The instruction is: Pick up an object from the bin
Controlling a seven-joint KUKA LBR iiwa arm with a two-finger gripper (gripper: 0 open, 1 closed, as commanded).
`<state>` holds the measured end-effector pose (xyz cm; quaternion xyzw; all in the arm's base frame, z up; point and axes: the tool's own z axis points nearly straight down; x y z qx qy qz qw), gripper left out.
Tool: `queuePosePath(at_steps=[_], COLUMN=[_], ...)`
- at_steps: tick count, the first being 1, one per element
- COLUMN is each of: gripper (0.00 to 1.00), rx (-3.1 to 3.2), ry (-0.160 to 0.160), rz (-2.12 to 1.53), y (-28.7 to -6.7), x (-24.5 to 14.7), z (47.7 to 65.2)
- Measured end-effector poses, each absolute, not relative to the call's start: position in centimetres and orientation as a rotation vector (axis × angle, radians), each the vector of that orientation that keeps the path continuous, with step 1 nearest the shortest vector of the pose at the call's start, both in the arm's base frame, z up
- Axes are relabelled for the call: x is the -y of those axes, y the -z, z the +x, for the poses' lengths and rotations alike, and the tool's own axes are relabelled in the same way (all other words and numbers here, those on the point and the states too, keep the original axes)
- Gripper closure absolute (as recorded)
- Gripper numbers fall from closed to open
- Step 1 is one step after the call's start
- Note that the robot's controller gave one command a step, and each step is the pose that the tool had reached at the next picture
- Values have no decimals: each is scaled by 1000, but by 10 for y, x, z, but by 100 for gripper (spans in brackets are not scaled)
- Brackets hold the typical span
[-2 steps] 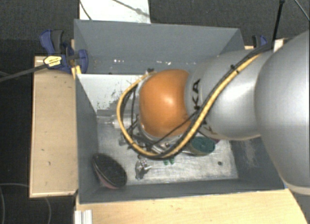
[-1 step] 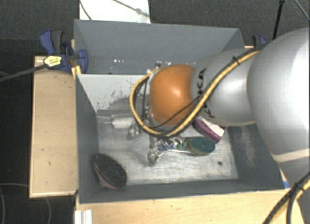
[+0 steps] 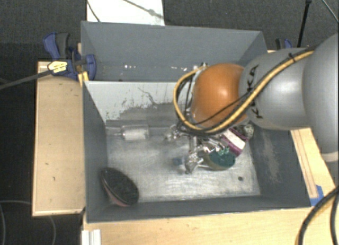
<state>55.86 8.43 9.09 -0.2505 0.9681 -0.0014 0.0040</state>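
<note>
Scanning from the far left of the claw [image 3: 189,164], we first meet a dark oval thing [image 3: 119,186]. It is black and grainy on top with a reddish edge, and it lies well apart from the claw, lower in the view, on the floor of the grey bin [image 3: 95,148]. Closer in, to the claw's left and a little higher in the view, a pale clear cylinder [image 3: 134,132] lies on its side. The claw itself is low over the bin floor, a cluster of shiny metal parts, and we cannot tell whether it is apart or together.

Just to the claw's right lies the nearest thing, a dark green rounded thing [image 3: 223,160], low and smooth-looking, on the floor in the right half of the bin. Its upper part is covered by the wrist, so we cannot make out its full shape. We also cannot tell whether the claw touches it or merely sits beside it; nothing is visibly held.

Further right of the claw and slightly higher, a purple and white thing [image 3: 237,142] pokes out from under the arm, mostly hidden. Above the claw sits the orange cover [image 3: 214,98], looped by black and yellow cables [image 3: 181,103], and the grey arm [image 3: 288,93] runs off to the right, cut by the edge.
</note>
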Motion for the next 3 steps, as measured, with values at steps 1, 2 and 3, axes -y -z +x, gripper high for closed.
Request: queuePosePath(at_steps=[1, 2, 3], gripper=[0, 100, 100], rx=[-3124, -3117, -3122], ry=[-3, -3, -1], rz=[-286, -285, -239], y=[-74, -76, -215], x=[-53, -53, -54], z=[555, 558, 564])
